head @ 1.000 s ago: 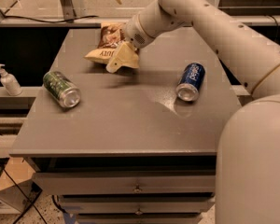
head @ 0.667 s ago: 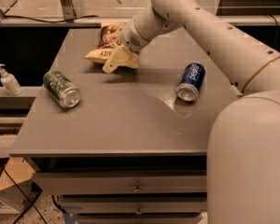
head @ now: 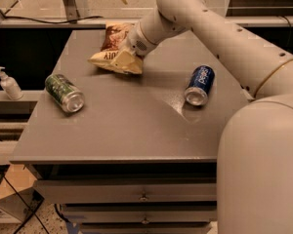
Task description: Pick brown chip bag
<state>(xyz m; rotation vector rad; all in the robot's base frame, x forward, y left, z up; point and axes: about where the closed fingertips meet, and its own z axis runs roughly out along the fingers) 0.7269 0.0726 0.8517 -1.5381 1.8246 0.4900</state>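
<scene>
The brown chip bag (head: 112, 39) lies at the far left-centre of the grey table (head: 122, 126). It is dark brown with a pale yellow band facing me. My gripper (head: 125, 62) is down at the bag's near right corner, touching or overlapping it, with the white arm reaching in from the right. The part of the bag under the gripper is hidden.
A green can (head: 64, 92) lies on its side at the table's left. A blue Pepsi can (head: 199, 85) lies on its side at the right. A soap dispenser bottle (head: 10, 84) stands on a ledge off the left edge. Drawers are below the table front.
My arm has swung a little to the left above the table. The gripper stays at the bag's near right corner, and the bag and cans have not moved.
</scene>
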